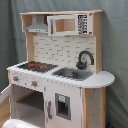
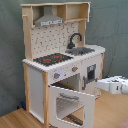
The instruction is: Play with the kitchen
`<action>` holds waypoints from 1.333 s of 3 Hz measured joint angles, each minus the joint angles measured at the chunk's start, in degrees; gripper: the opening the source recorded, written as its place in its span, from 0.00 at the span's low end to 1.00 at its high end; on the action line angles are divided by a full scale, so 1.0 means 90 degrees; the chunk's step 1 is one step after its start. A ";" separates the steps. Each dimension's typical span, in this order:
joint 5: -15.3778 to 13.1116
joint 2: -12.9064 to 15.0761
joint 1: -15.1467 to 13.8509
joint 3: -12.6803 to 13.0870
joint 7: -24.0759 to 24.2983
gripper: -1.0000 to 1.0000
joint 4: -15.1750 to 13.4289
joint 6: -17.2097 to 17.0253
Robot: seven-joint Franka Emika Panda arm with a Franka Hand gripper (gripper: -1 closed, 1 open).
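The kitchen [image 1: 60,65] is a tall white and light-wood toy with a black-and-red hob [image 1: 34,65], a grey sink [image 1: 72,73], a black faucet [image 1: 85,59] and a grey hood [image 1: 37,26]. In the second exterior view the kitchen [image 2: 60,60] has its windowed oven door [image 2: 70,105] swung open sideways. My gripper [image 2: 103,83] comes in from the second exterior view's right, low beside the kitchen's lower cabinet, apart from the open door. It holds nothing that I can see.
A white microwave door hangs open at the top shelf. A grey curtain [image 2: 12,60] hangs behind the kitchen. The floor [image 2: 107,112] is light wood. A white rounded shape [image 1: 17,123] lies at the bottom of the first exterior view.
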 joint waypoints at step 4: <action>-0.0003 -0.0036 0.0227 -0.1665 -0.1772 1.00 0.0491 0.0454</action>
